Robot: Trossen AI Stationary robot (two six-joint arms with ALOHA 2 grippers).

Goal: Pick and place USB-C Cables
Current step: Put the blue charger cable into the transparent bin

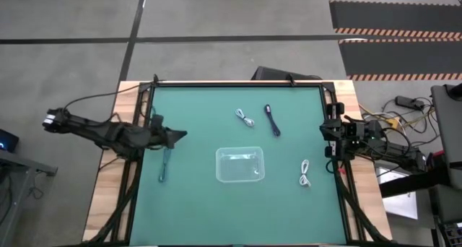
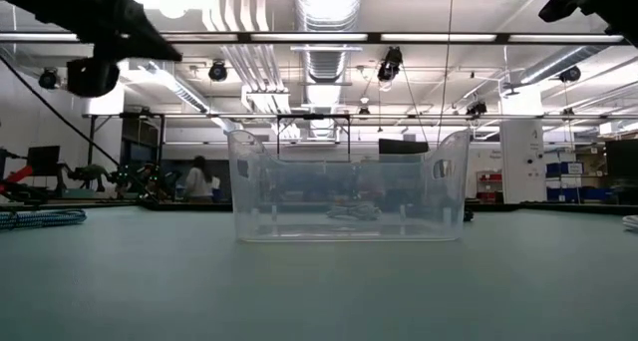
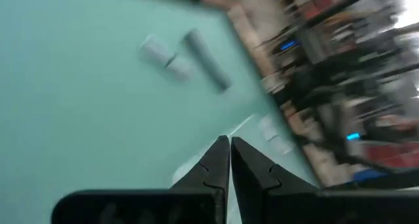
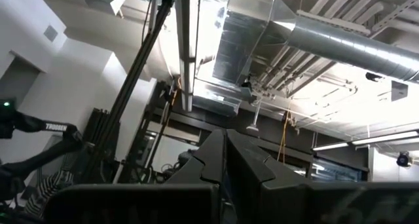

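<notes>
Three short USB-C cables lie loose on the green table: a white one (image 1: 245, 118) and a black one (image 1: 272, 120) toward the far side, and another white one (image 1: 304, 173) right of the clear tray (image 1: 240, 165). A bluish cable (image 1: 164, 164) lies on the left part of the table. My left gripper (image 1: 179, 136) hovers shut above the table, just beyond the bluish cable, and holds nothing (image 3: 229, 145). My right gripper (image 4: 226, 139) is shut too, raised at the table's right edge (image 1: 330, 128) and pointing up at the ceiling.
The clear tray (image 2: 349, 186) stands in the middle of the table. In the low view the bluish cable (image 2: 40, 218) shows at the left and a white cable (image 2: 630, 221) at the right edge. Black frame rails run along the table's sides. A person stands far off in the room.
</notes>
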